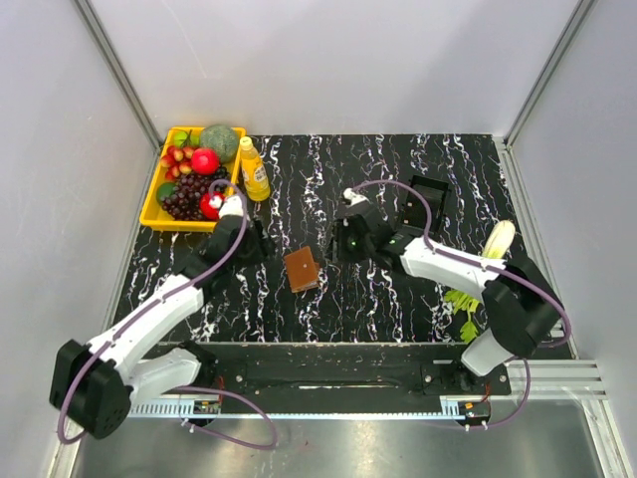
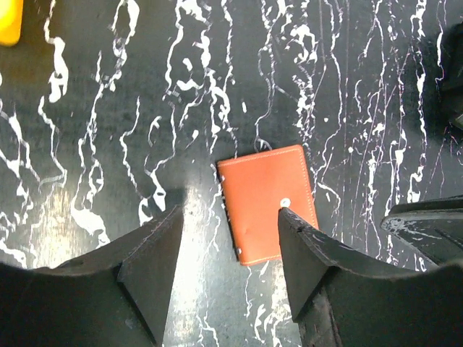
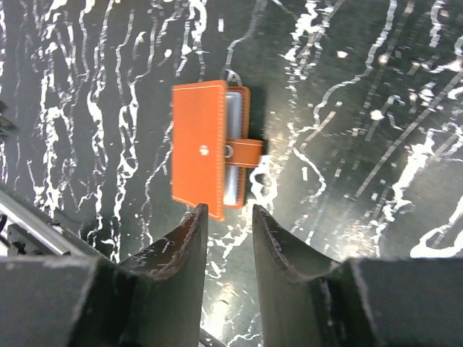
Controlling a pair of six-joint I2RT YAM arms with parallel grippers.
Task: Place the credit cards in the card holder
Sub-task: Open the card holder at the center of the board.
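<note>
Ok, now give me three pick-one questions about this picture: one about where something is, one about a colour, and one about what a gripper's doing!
1. Where is the fruit tray? A far left corner; B far right corner; C middle
2. What colour is the card holder? A blue; B brown; C green
3. The left gripper is: A shut on the card holder; B shut and empty; C open and empty

Answers: 1 A, it sits against the far left walls. 2 B, both wrist views show brown leather. 3 C, its fingers stand apart, gripping nothing.
</note>
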